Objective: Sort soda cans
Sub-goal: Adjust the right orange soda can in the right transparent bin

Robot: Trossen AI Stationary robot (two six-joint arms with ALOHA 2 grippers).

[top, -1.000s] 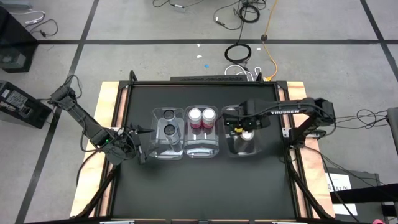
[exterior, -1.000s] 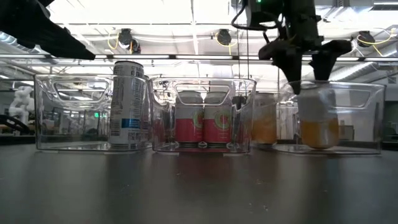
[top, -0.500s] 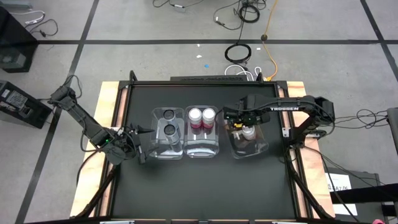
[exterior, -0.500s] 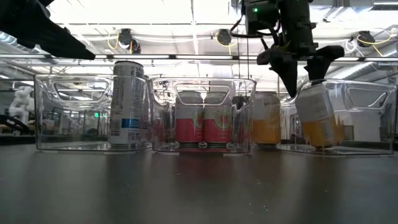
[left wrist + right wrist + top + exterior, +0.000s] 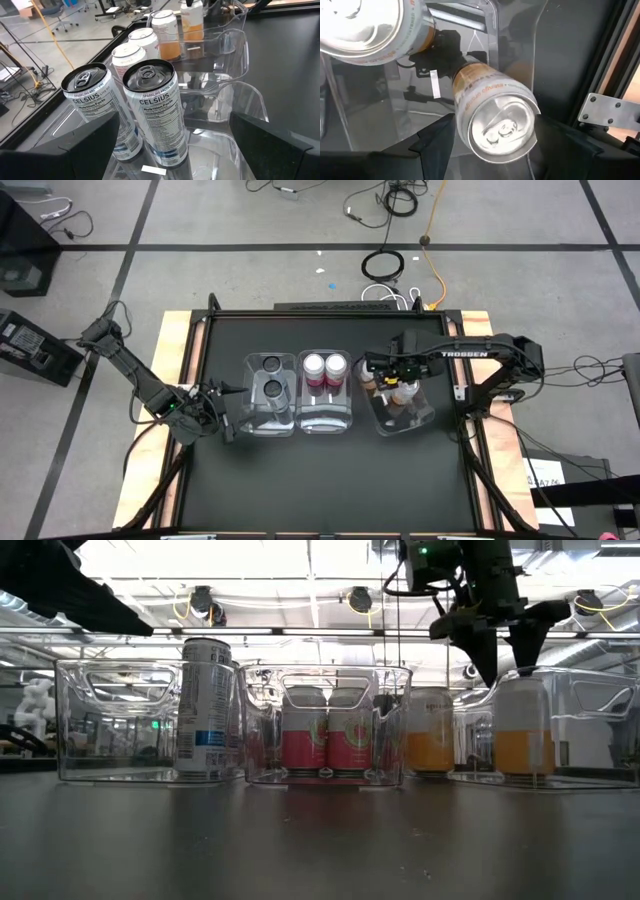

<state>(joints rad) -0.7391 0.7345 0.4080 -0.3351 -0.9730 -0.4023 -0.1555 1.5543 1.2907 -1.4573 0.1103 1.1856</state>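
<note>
Three clear bins stand in a row mid-table. The left bin (image 5: 270,415) holds two silvery-white soda cans (image 5: 155,110). Two pink-red cans (image 5: 324,366) stand in the middle bin (image 5: 325,418). My right gripper (image 5: 398,385) points down into the right bin (image 5: 412,420), shut on an orange can (image 5: 524,735). A second orange can (image 5: 430,745) stands upright at that bin's far left corner; whether inside or beside it, I cannot tell. My left gripper (image 5: 232,418) waits open, outside the left bin's left end. My right gripper pinches the orange can by its top rim (image 5: 465,125), one finger (image 5: 435,145) on either side of the silvery lid. The fingers come from above, pointing down. The can stands upright inside the right bin; whether its base touches the bin's floor, I cannot tell.
Bare dark tabletop lies on the near side of the bins (image 5: 320,480) and along the far edge. Wooden side rails (image 5: 180,360) and a metal frame border the table. Cables lie on the floor beyond the far edge.
My right gripper has carried the orange can a little toward the table's right edge. The can was tipped half a second ago and is upright now. The right bin has slid toward the right edge and turned slightly with it.
</note>
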